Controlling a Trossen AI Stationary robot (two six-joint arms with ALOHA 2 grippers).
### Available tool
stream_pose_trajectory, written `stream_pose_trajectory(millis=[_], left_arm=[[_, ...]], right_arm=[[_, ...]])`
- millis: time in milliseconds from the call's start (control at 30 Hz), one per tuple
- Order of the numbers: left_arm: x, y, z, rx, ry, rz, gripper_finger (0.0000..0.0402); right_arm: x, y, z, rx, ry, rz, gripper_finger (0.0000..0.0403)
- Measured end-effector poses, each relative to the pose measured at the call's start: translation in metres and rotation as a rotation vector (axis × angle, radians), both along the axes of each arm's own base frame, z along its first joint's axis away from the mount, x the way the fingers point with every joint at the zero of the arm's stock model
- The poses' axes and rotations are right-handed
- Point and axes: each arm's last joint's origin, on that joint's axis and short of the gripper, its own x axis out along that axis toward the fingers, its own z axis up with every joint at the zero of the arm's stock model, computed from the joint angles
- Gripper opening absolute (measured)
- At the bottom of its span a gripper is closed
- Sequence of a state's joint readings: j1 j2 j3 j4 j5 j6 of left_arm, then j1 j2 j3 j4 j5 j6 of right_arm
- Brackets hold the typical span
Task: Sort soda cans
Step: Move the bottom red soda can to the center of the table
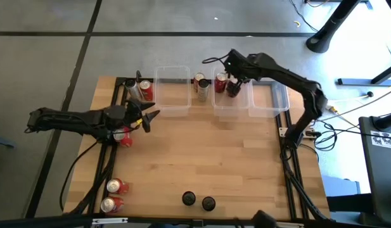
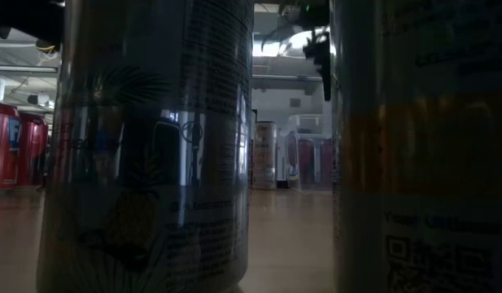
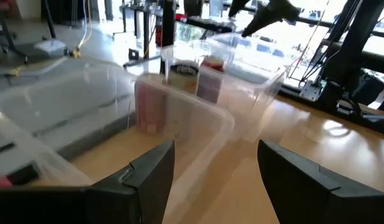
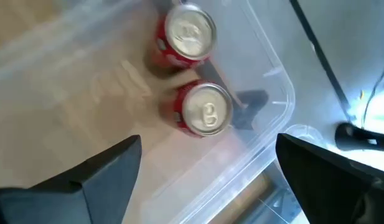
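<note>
My left gripper (image 1: 149, 118) hovers open over the table's left part, pointing at the left clear bin (image 1: 172, 90); the left wrist view shows its open gripper (image 3: 215, 165) before that bin (image 3: 179, 118). A red can (image 1: 124, 137) lies under the left arm. My right gripper (image 1: 236, 76) hangs open above the middle bin (image 1: 232, 104), over two upright red cans (image 4: 187, 34) (image 4: 204, 112) standing on the bin's floor; the open gripper (image 4: 209, 143) touches neither. A pale can (image 1: 199, 86) stands between the two bins.
A silver can and a red can (image 1: 141, 90) stand at the far left corner. Two red cans (image 1: 114, 194) and two pale cans (image 1: 198, 201) stand near the near edge; the pale ones (image 2: 145, 146) fill the low view. A third bin (image 1: 271, 100) sits on the right.
</note>
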State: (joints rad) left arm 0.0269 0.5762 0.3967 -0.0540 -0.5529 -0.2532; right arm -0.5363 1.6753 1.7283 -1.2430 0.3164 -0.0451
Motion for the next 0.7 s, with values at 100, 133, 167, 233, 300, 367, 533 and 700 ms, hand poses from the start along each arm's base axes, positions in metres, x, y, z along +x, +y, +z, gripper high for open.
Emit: stream_pose_trajectory(millis=[100, 133, 167, 233, 300, 367, 533, 700], left_arm=[[0.0, 0.0, 0.01, 0.021, 0.004, -0.005, 0.0221], [-0.001, 0.0, 0.013, 0.027, 0.004, -0.006, 0.0221], [-0.001, 0.0, 0.017, 0.034, 0.007, -0.007, 0.0221], [-0.002, 0.0, 0.024, 0.04, 0.016, -0.009, 0.0221], [-0.004, 0.0, 0.031, 0.033, 0.029, -0.007, 0.0221], [-0.004, 0.0, 0.041, 0.016, 0.037, 0.0, 0.0221], [0.001, 0.0, 0.064, -0.01, 0.179, 0.011, 0.0221], [0.009, 0.0, 0.09, -0.071, 0.37, 0.039, 0.0221]], right_arm=[[-0.003, 0.019, 0.014, -0.019, -0.049, 0.038, 0.0367], [-0.005, 0.024, 0.019, -0.026, -0.063, 0.05, 0.0367], [-0.006, 0.028, 0.023, -0.033, -0.078, 0.061, 0.0367], [-0.008, 0.036, 0.029, -0.043, -0.102, 0.08, 0.0367], [-0.009, 0.045, 0.034, -0.042, -0.125, 0.103, 0.0367], [-0.01, 0.053, 0.039, -0.04, -0.155, 0.116, 0.0367], [-0.008, 0.077, 0.041, -0.035, -0.196, 0.168, 0.0367], [-0.001, 0.099, 0.028, -0.022, -0.194, 0.22, 0.0367]])
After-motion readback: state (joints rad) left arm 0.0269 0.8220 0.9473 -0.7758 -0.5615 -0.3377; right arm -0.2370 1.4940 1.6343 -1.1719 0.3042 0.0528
